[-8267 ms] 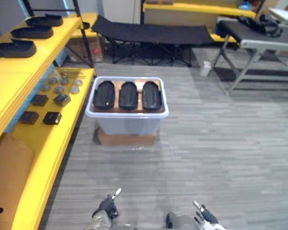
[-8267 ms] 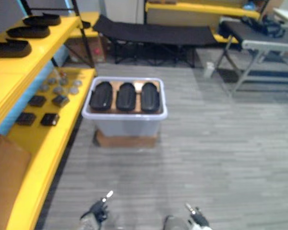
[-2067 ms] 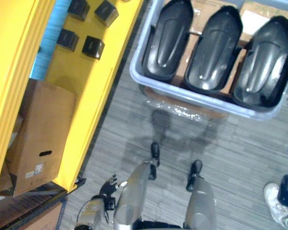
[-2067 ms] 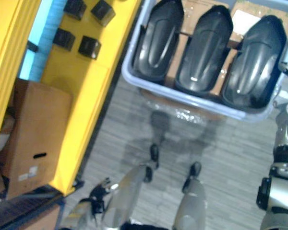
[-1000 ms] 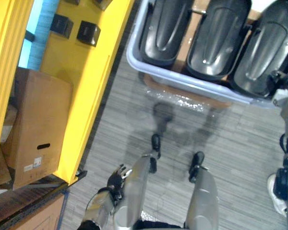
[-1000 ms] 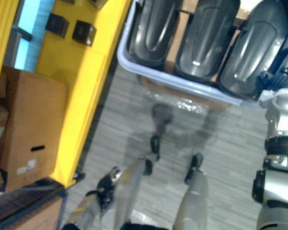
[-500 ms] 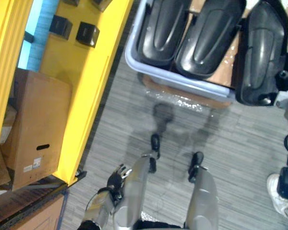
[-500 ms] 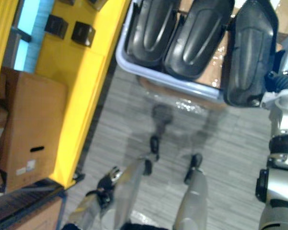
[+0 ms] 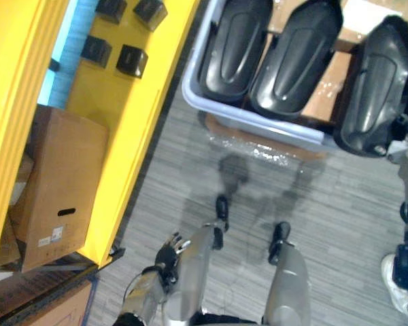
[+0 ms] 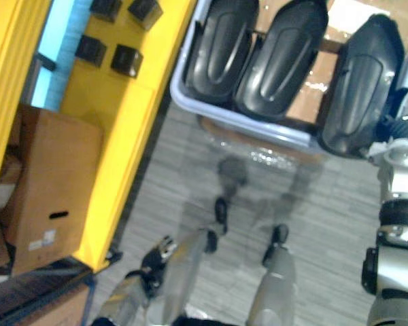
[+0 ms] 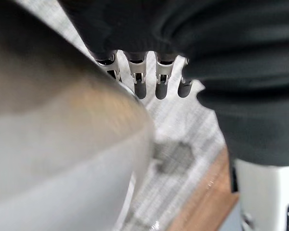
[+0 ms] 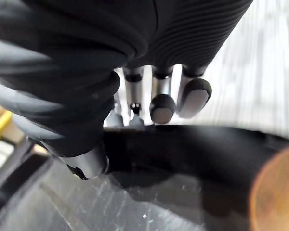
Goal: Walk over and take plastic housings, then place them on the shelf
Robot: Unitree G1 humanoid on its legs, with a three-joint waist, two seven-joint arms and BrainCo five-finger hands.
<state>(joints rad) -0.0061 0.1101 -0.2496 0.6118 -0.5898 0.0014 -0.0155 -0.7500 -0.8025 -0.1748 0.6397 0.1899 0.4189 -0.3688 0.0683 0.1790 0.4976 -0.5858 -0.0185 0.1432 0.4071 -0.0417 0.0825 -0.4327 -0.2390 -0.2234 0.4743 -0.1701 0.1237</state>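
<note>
At seven o'clock the left hand [image 9: 164,252] hangs idle, fingers [image 11: 140,86] loosely straight. At three o'clock the right hand [image 10: 396,128] holds the housing [image 9: 370,88], tipped across the bin [image 9: 258,125] rim, likely to lift it clear. The right wrist view shows its fingers [image 12: 163,103] hooked over the black edge. The other housings [image 9: 296,58] lie inside the bin, and the shelf [image 9: 132,115] waits at ten.
</note>
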